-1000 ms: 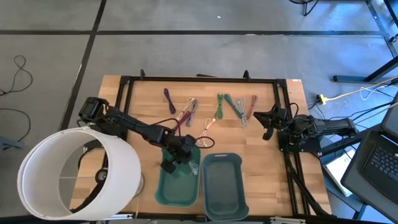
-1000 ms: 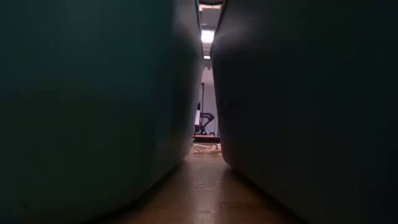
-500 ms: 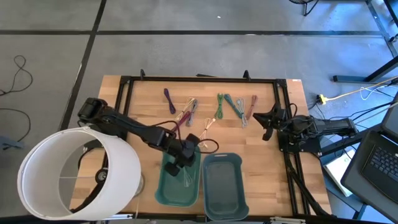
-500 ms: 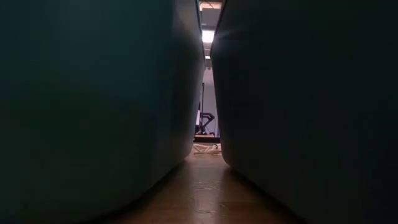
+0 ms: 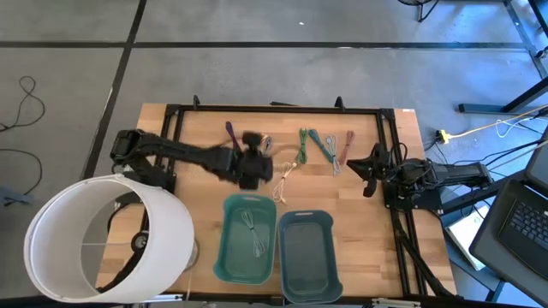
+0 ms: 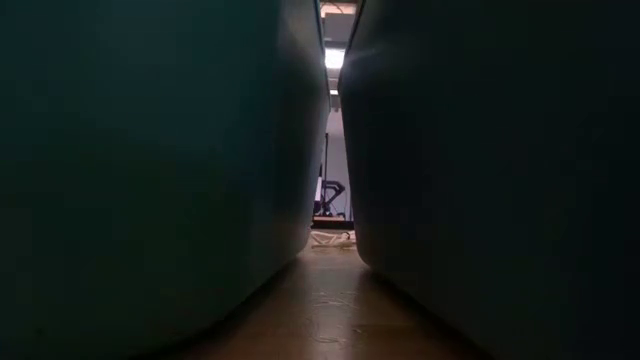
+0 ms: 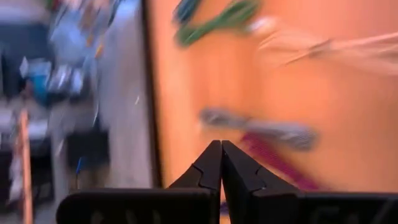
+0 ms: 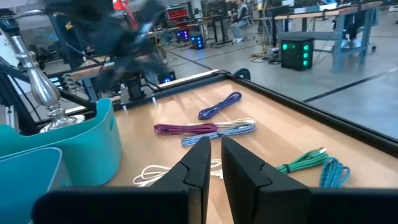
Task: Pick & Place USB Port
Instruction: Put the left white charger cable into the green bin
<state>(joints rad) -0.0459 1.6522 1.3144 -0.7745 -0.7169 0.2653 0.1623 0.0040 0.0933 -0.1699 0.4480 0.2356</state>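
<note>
Left gripper (image 5: 251, 164), fingers together and empty, hovers above the maroon cable (image 5: 244, 170); one grey cable (image 5: 253, 233) already lies in the green bin (image 5: 224, 257). Bundled cables nearby risk being snagged together.

A robotics lab or workshop: beyond the right gripper (image 8: 213, 163), past the wooden table (image 8: 273, 140), a polished concrete floor (image 8: 323, 81) runs to workbenches (image 8: 323, 12) with lit equipment (image 8: 295, 53), while a laptop (image 5: 521, 224) and loose cables (image 5: 479, 130) sit behind that arm.
</note>
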